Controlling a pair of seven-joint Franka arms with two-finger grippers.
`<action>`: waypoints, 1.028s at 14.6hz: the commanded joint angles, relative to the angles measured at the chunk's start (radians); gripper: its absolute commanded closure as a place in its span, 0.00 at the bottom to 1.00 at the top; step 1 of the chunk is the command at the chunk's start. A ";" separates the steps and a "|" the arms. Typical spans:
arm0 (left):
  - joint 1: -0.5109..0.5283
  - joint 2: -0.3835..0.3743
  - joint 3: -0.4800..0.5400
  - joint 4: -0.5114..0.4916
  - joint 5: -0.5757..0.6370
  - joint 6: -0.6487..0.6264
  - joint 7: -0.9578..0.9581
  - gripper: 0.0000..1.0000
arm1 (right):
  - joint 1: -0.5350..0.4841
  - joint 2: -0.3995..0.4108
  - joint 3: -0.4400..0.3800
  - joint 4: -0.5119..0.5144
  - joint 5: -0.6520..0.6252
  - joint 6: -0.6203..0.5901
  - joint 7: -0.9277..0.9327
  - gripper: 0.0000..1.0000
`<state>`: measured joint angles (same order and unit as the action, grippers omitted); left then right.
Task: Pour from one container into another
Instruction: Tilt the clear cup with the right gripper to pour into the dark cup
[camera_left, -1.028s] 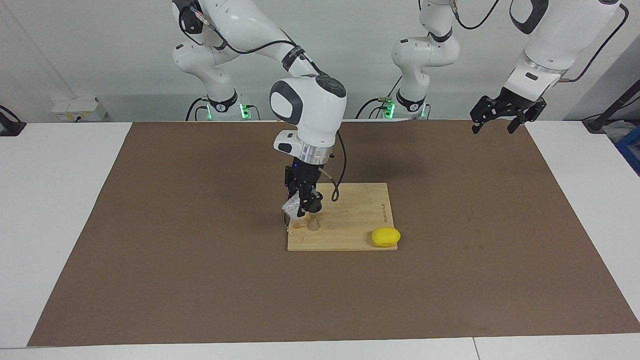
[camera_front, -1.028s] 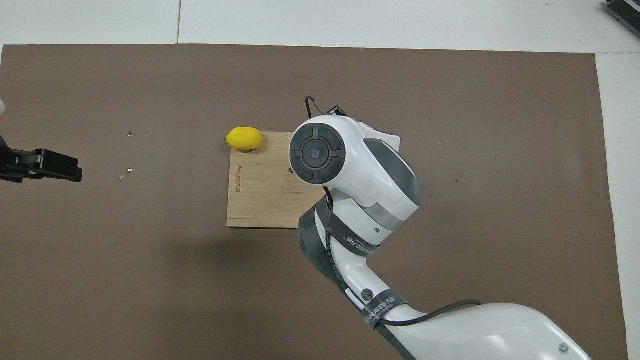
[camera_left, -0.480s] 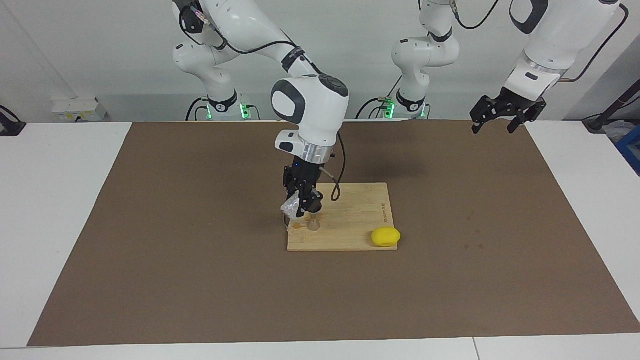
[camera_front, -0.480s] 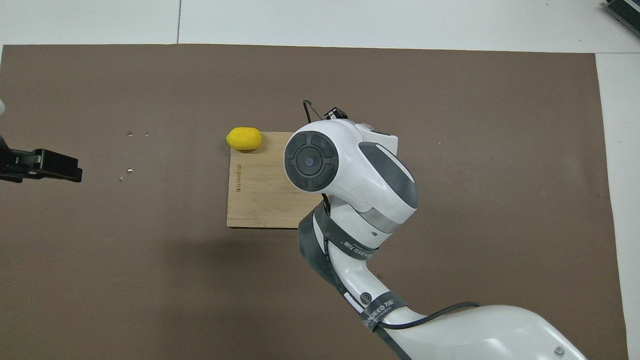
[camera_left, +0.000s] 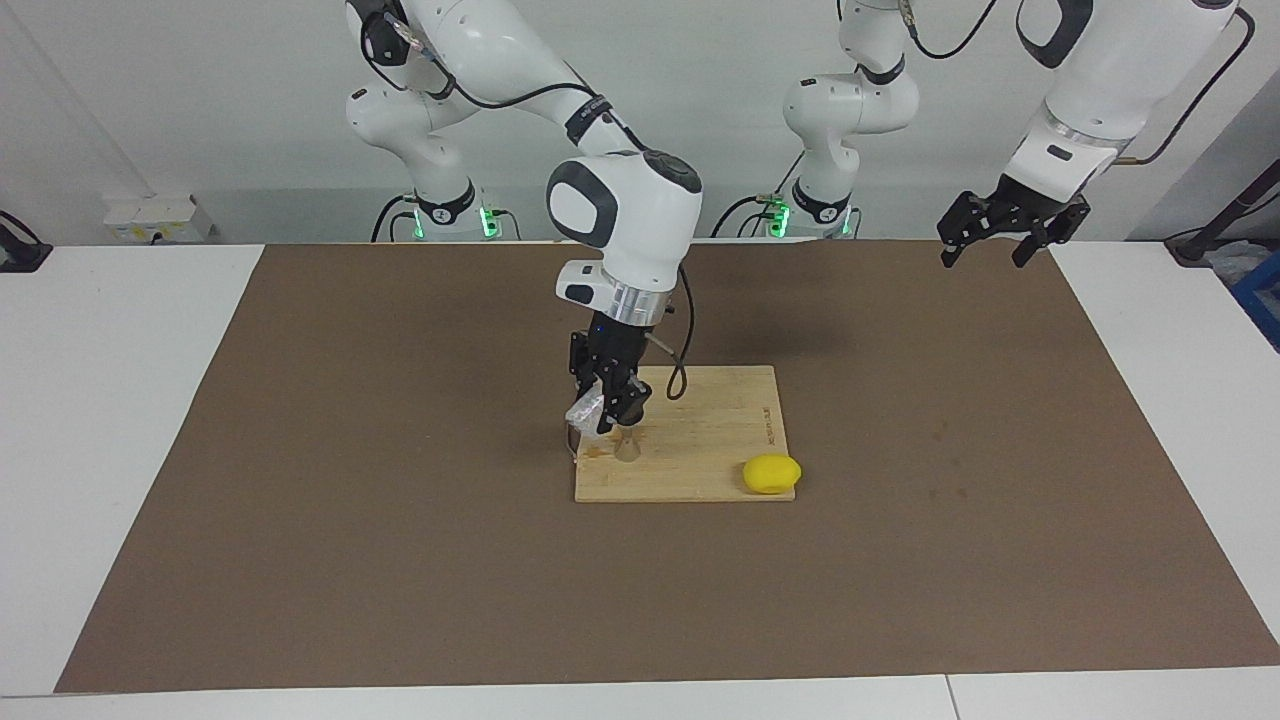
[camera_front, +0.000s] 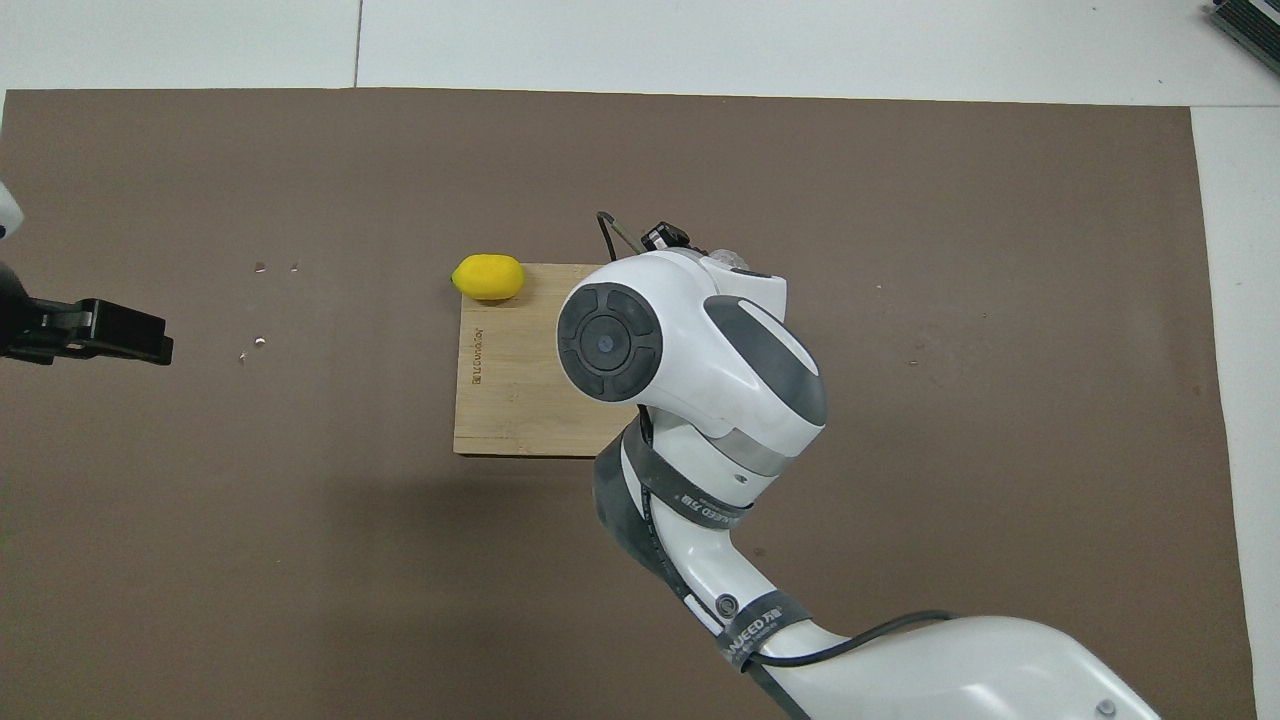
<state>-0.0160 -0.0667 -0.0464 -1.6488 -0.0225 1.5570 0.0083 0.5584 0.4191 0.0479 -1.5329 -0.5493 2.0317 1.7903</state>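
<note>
Probably a robotics lab. Two white arms are mounted at one edge of a white table (camera_left: 100, 400), under a brown mat (camera_left: 400, 560), against bare walls.

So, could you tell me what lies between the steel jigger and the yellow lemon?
Only bare bamboo cutting board between steel jigger and lemon, in the facing view.

A yellow lemon (camera_left: 771, 474) lay on the pale striped-grain wooden board (camera_left: 700, 440), over a plain brown mat (camera_left: 400, 500) on the white surface (camera_left: 100, 400).
</note>
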 joint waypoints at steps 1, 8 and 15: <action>0.019 -0.021 -0.010 -0.017 0.019 0.006 0.002 0.00 | 0.003 -0.040 0.004 -0.059 -0.032 0.036 -0.015 1.00; 0.019 -0.021 -0.010 -0.017 0.019 -0.009 0.002 0.00 | 0.011 -0.046 0.004 -0.067 -0.064 0.035 -0.017 1.00; 0.016 -0.021 -0.010 -0.017 0.018 -0.009 0.002 0.00 | 0.015 -0.046 0.004 -0.066 -0.066 0.030 -0.020 1.00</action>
<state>-0.0067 -0.0667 -0.0486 -1.6488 -0.0224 1.5564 0.0083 0.5765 0.4016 0.0483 -1.5639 -0.5871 2.0463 1.7825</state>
